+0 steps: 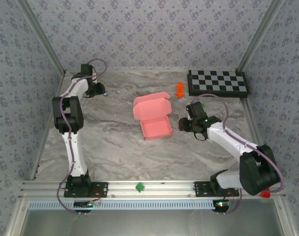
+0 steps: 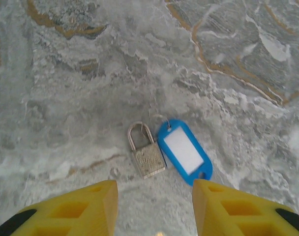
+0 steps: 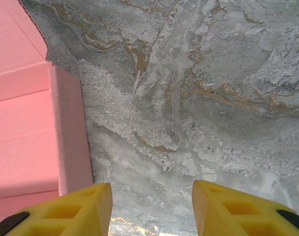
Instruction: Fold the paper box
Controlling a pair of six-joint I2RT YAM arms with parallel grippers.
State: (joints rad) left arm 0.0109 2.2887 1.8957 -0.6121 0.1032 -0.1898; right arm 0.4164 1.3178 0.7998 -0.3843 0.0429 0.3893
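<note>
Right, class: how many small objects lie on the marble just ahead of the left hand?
2. A metal padlock lies on the left, a blue key tag close beside it on the right, both just ahead of the left hand. More may lie outside that view.

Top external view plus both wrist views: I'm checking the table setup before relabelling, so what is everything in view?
paper box: one, pink, table centre, lid open
checkerboard: one, black and white, far right
toy: one, orange, left of checkerboard
padlock: one, silver, far left
key tag: one, blue, beside padlock
green pieces: two, green, one near rail, one behind right gripper
red piece: one, red, near right corner
table: one, grey marble, under everything
left gripper: one, yellow, open above padlock
right gripper: one, yellow, open beside paper box
</note>
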